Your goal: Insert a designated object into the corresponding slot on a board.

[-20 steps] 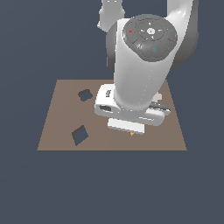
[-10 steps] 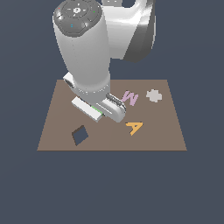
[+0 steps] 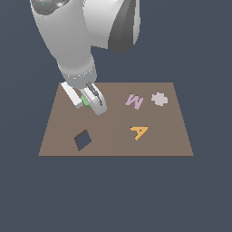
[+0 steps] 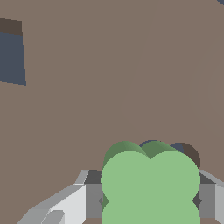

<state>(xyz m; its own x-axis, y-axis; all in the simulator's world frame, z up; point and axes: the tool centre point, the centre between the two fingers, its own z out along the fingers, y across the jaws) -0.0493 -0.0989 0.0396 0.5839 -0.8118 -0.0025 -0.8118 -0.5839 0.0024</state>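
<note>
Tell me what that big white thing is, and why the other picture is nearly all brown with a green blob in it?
The big white thing is a robot arm in a computer simulation, so these are drawn pictures, not photos. One picture comes from a camera standing off the arm, looking down at a flat brown board. The other comes from a camera on the arm's wrist, very close to the board, which is why brown fills it.

At the arm's end is its tool, two fingers that pinch. The green blob is a small clover-shaped block, pinched between them. Just behind it peeks the dark edge of a wavy hole, the slot it belongs in.

Also on the board: a square hole, an orange letter A, a lilac letter M and a pale grey lobed piece.
</note>
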